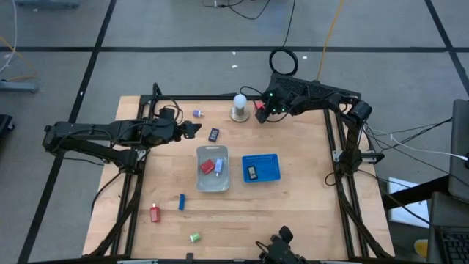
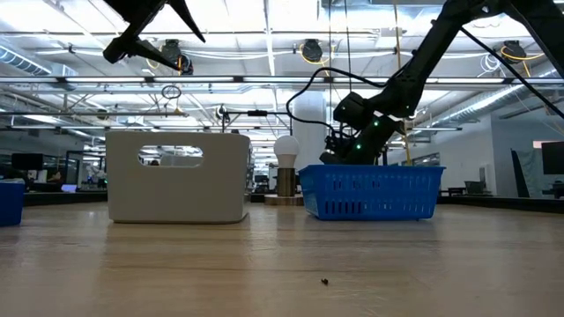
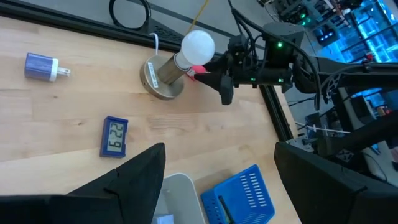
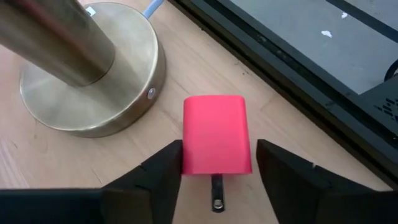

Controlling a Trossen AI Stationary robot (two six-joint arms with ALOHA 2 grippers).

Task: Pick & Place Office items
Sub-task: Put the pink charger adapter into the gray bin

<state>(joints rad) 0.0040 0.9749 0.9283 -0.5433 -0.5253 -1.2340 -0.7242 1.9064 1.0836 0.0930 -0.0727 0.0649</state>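
The right arm reaches across the table's (image 1: 308, 191) far edge, its right gripper (image 4: 216, 163) low over a red office item (image 4: 216, 142) that lies on the wood just beside the brass base of the white ball lamp (image 1: 239, 107); the fingers (image 4: 163, 168) flank the red piece closely, but whether they press it I cannot tell. The left arm hangs level over the far-left part, its left gripper (image 3: 217, 180) open and holding nothing. Mid-table sit one grey tray (image 1: 212, 181) and one blue basket (image 1: 261, 168), each with small items inside. Loose on the wood lie a black display piece (image 1: 214, 134), a purple piece (image 1: 198, 113), a blue one (image 1: 182, 202), another red one (image 1: 154, 213) and a green one (image 1: 194, 237).
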